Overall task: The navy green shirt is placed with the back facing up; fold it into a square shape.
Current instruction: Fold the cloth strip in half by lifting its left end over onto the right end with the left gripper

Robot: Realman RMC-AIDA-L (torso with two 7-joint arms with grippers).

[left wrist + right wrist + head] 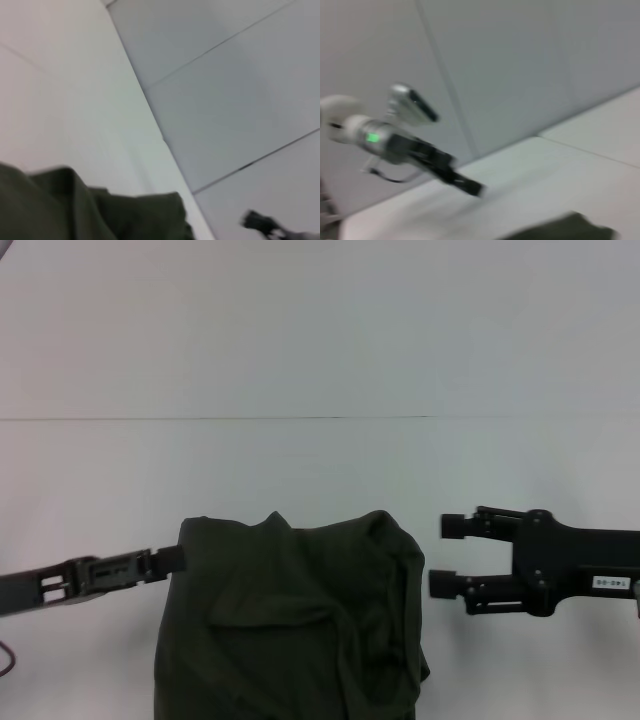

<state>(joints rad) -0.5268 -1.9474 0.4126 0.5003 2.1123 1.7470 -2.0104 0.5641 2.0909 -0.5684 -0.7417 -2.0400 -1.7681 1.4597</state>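
**Hidden, cropped and blurred**

Lower part of the navy green shirt [290, 625] cut off by the head view's bottom edge. Left gripper [172, 560] tips open above the shirt's edge, gap not discernible. Right gripper [444, 555] wrist cropped at the frame edge. Smeared by blur in the wrist views: shirt folds [90, 212], distant right gripper [260, 222], left arm [405, 145].

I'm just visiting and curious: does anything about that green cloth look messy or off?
Yes. The navy green shirt is a rumpled heap with uneven folds, not a neat square. The left tool is above its upper left edge; the right tool waits open beside its right side, apart from it.
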